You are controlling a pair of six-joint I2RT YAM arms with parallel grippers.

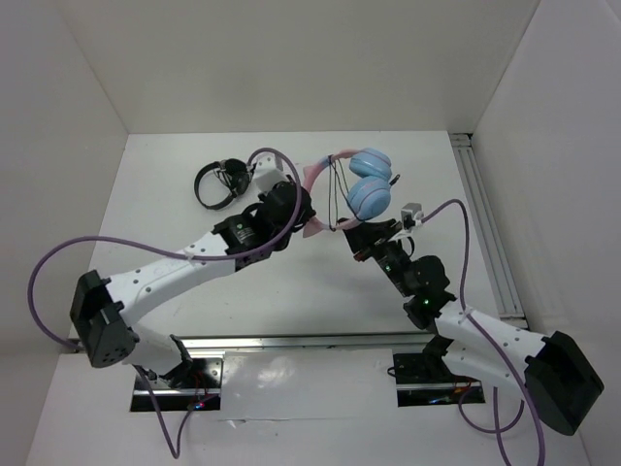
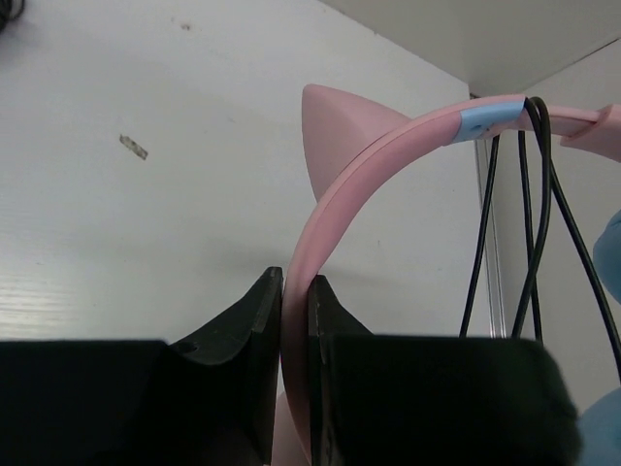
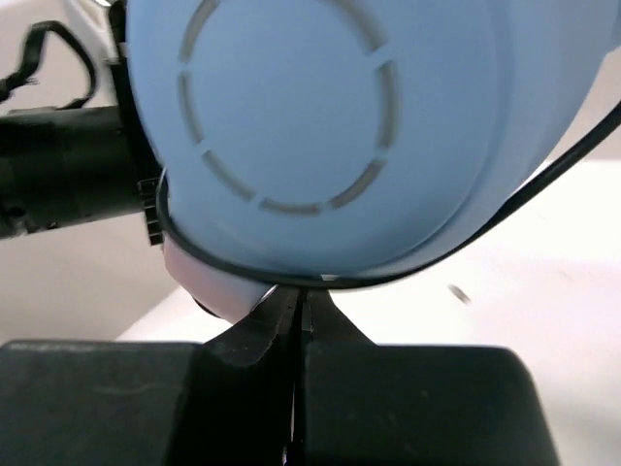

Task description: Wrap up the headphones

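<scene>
Left wrist view: your left gripper [image 2: 294, 283] clamps the pink cat-ear, blue-cupped headphones [image 1: 371, 194] above the tabletop [image 2: 146, 243]; right gripper [image 3: 298, 297] pinches their thin black cable [image 3: 543, 180]. Pull it taut while looping the headband [image 2: 388, 146].

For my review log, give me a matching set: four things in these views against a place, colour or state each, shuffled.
1 left gripper
2 right gripper
3 black headphones
4 ear cups

A pinching the black cable
B light blue
C shut on the pink headband
D lying on the table

Pairs: 1-C, 2-A, 3-D, 4-B
</scene>
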